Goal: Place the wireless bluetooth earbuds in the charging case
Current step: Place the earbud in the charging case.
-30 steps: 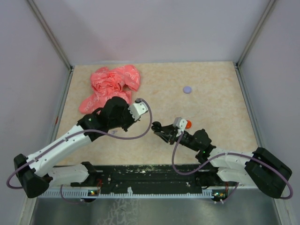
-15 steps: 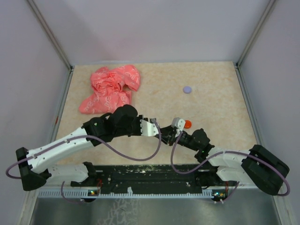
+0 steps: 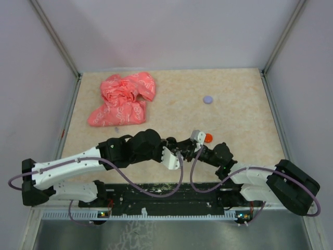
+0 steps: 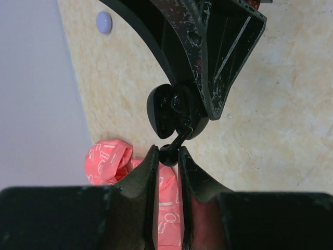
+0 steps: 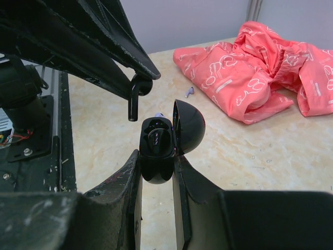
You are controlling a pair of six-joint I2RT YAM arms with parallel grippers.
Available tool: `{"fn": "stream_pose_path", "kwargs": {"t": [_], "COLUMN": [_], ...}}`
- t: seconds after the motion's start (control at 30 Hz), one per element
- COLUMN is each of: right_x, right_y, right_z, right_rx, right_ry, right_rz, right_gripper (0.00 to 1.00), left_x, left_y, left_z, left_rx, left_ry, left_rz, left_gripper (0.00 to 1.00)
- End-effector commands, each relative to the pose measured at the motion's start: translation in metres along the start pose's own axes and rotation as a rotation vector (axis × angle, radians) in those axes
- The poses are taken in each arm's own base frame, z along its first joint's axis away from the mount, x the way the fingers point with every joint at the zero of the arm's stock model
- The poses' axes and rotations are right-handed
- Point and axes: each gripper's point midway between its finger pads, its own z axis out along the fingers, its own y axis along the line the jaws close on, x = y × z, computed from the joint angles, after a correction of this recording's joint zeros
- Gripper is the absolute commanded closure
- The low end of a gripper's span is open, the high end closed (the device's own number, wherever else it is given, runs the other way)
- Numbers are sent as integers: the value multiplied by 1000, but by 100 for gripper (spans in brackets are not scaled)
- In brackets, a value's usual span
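Observation:
My right gripper (image 5: 156, 160) is shut on a black charging case (image 5: 155, 148), held upright above the table with its lid (image 5: 188, 126) hinged open. One black earbud (image 5: 156, 138) sits in a case slot. My left gripper (image 4: 167, 152) is shut on the head of a second black earbud (image 4: 169, 154). Its stem (image 5: 133, 107) hangs just above and left of the case mouth, apart from it. In the top view the two grippers (image 3: 178, 148) meet at the table's middle front. A pale purple earbud (image 5: 189, 92) lies on the table by the cloth.
A crumpled pink cloth (image 3: 123, 99) lies at the back left. A small pale purple disc (image 3: 208, 99) sits at the back right. A red-orange object (image 3: 208, 138) lies just behind the right wrist. Grey walls enclose the table on three sides.
My left arm has swung from beside the pink cloth to the right and nearer, bringing its earbud up to the case. The right arm has hardly moved.

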Motion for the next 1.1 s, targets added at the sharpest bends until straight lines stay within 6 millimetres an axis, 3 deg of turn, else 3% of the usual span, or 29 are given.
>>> {"fn": "stream_pose_path", "kwargs": {"t": [0.0,0.7,1.07], "right_x": [-36,-37,-39], "right_y": [0,1,2], "right_z": [12,10,9], "right_rx": [-25,-29,-30], "right_ry": [-112,-120,-129], "right_rz": [-25,-27,-28], "right_gripper": [100,100,100], "left_x": [2,-4,-7], "left_y": [4,-7,-22], "left_z": [5,12,14], "left_rx": [-19,23,96], "left_ry": [31,57,67], "left_rz": [70,166,217], "left_gripper": [100,99,84]}}
